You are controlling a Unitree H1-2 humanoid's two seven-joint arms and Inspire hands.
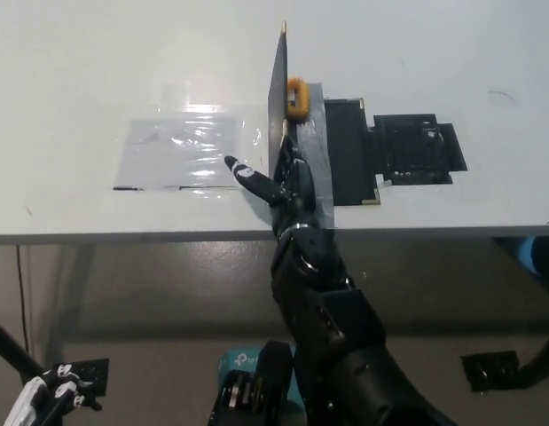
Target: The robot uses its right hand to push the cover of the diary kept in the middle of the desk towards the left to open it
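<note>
The white desk [416,35] carries a clear plastic sheet [181,151] left of the middle, close to the near edge. The diary [332,160] lies at the middle, its cover [278,98] upright. A black flat piece [416,146] lies just beside it, toward the right edge.

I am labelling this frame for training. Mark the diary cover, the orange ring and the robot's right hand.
diary cover [278,106]: head view, on the raised cover's dark face, seen nearly edge-on.
orange ring [297,96]: head view, on the ring's visible band.
right hand [281,182]: head view, on the middle of the black hand.
</note>
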